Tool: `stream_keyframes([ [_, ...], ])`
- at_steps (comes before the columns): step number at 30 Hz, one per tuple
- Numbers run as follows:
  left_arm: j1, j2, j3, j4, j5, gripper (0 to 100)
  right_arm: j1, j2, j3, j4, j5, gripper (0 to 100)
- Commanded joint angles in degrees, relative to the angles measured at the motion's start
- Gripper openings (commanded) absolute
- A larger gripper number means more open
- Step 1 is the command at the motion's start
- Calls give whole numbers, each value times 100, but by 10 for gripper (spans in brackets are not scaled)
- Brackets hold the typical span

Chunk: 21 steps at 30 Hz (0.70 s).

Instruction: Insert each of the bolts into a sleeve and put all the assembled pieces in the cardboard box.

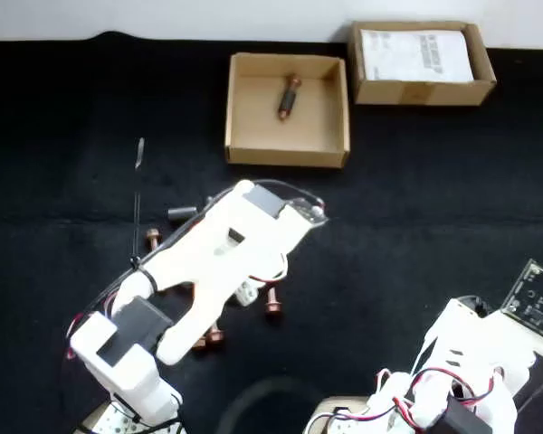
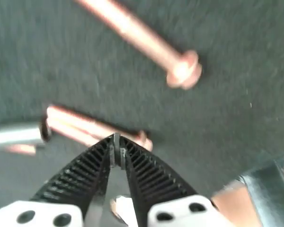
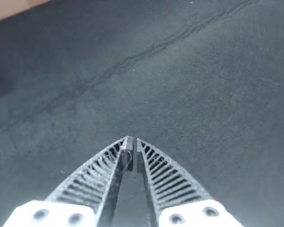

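The open cardboard box (image 1: 240, 108) stands at the back of the black mat and holds one assembled bolt and sleeve (image 1: 290, 95). My left arm (image 1: 226, 244) stretches over the loose parts at the middle left. Its gripper (image 2: 116, 142) is shut with nothing between the fingers, the tips just over a copper bolt (image 2: 80, 124). A second bolt (image 2: 142, 42) lies beyond it, and a grey sleeve (image 2: 14, 135) lies beside the near bolt. More bolts (image 1: 273, 303) and a sleeve (image 1: 181, 213) show around the arm. My right gripper (image 3: 131, 141) is shut above bare mat.
A second cardboard box (image 1: 423, 90) with a white sheet on top sits at the back right. The right arm (image 1: 471, 362) is folded at the front right corner. A thin black cable (image 1: 137, 208) tie sticks out from the left arm.
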Motion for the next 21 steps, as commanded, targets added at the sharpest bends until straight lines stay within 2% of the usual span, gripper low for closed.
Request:
stream_keyframes([
  [1,57,40,-207,-457,-343,9,66,-40,13,-92,176,6],
  [7,277,207,-198,-1029,-369,9,66,-40,13,-92,176,6],
  [15,1156,488,-198,-993,-369,9,66,-40,13,-101,176,6],
  [21,1464,505,-303,-1187,-369,9,66,-40,13,-101,176,6],
])
